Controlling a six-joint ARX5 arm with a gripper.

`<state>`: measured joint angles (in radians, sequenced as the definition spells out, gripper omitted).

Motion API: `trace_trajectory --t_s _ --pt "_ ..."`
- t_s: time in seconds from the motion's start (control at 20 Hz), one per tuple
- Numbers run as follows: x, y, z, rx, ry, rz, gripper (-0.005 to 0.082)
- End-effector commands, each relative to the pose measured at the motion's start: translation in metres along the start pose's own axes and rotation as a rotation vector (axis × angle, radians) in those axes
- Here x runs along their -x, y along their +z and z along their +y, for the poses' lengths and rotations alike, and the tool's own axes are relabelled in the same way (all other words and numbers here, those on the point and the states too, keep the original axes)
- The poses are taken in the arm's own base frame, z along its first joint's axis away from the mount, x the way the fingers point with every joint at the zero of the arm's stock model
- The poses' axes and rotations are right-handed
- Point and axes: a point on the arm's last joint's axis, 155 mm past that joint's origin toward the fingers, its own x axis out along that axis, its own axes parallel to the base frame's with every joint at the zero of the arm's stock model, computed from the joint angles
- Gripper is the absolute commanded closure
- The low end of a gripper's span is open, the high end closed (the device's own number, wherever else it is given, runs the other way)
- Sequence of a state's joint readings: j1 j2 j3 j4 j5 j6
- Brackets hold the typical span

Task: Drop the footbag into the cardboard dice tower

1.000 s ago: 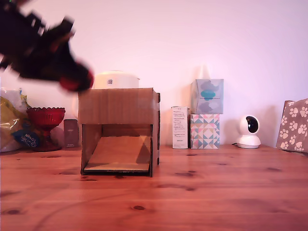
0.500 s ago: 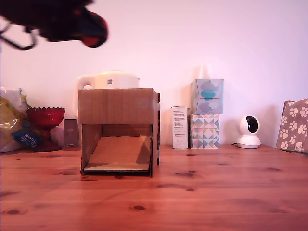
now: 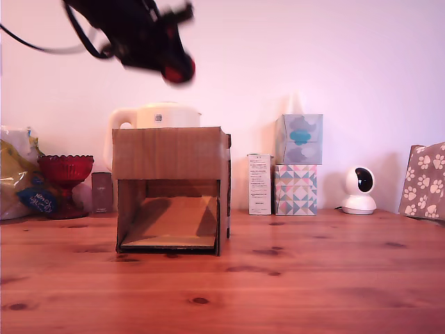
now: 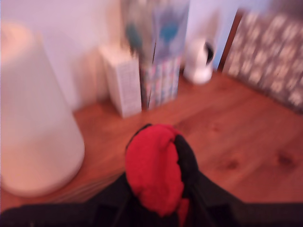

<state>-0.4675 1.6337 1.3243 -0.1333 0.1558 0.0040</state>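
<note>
The light was soft and pinkish all over. The wall (image 3: 313,62) glowed bright and washed out. Inside the cardboard box (image 3: 172,188) it was dark with shadow. Above the box, the black arm (image 3: 128,28) was smeared with blur. The wrist view was blurry everywhere, even the red ball (image 4: 156,168).

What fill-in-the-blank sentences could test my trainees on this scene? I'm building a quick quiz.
1. The gripper carries the footbag, whose panels are black and ____.
2. In the exterior view, the footbag is ____ the cardboard dice tower.
3. Inside the tower's front opening sits a sloped cardboard ____.
4. The white kettle stands ____ the tower.

Missing words: red; above; ramp; behind
</note>
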Motion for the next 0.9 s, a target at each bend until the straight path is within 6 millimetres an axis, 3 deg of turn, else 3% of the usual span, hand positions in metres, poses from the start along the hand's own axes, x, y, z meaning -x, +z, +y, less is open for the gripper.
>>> trace_trajectory --t_s 0.0,0.2,0.25,0.3,0.4,0.45,0.75,0.85 --pt "-0.006 -0.007 0.006 0.007 0.007 0.044 0.0659" --pt "-0.006 -0.010 0.010 0.016 0.015 0.077 0.0653" --pt "-0.006 -0.010 0.012 0.017 0.017 0.076 0.0603" --pt "-0.006 -0.010 0.012 0.019 0.018 0.078 0.0453" --pt "-0.004 -0.012 0.012 0.022 0.018 0.101 0.0030" --pt "-0.002 -0.013 0.012 0.015 0.017 0.115 -0.0018" --pt "0.016 -0.012 0.005 -0.005 0.002 0.155 0.0023" --pt "0.030 -0.033 -0.002 -0.003 -0.025 0.254 0.0163"
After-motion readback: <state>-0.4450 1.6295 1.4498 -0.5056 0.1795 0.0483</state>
